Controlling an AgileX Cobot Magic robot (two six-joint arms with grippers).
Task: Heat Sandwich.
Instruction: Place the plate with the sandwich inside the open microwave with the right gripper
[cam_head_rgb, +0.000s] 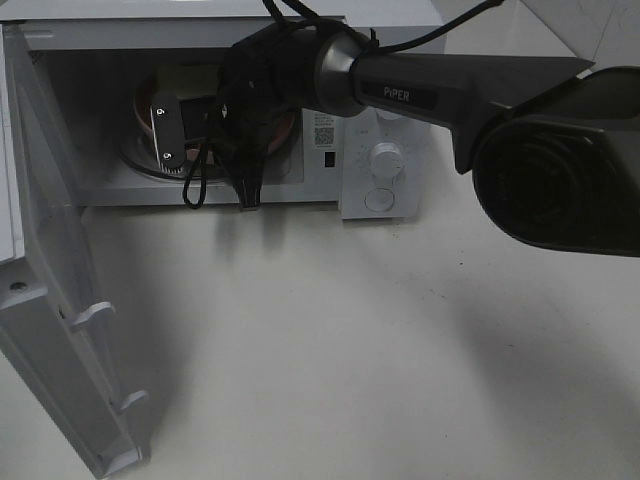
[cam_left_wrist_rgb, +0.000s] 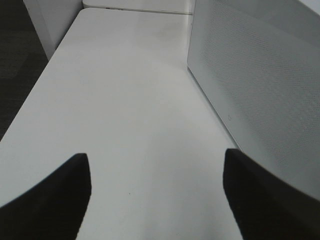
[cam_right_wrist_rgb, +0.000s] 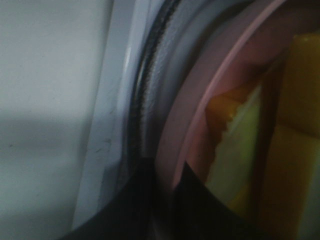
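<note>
Sandwich (cam_right_wrist_rgb: 280, 150) on pink plate (cam_right_wrist_rgb: 220, 75) inside microwave (cam_head_rgb: 380, 170). Soft, light, squashy; prob. best moved by stiff plate rim, not bread. R gripper (cam_right_wrist_rgb: 170, 210) narrow astride rim, clamped or not can't tell. L gripper (cam_left_wrist_rgb: 155, 200) wide, empty.

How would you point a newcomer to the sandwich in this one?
Find the white microwave with its door swung open. Inside it sits a round pink plate, and the sandwich lies on that plate. Its pale bread and yellow filling set it apart from the plain pink plate beneath.
</note>
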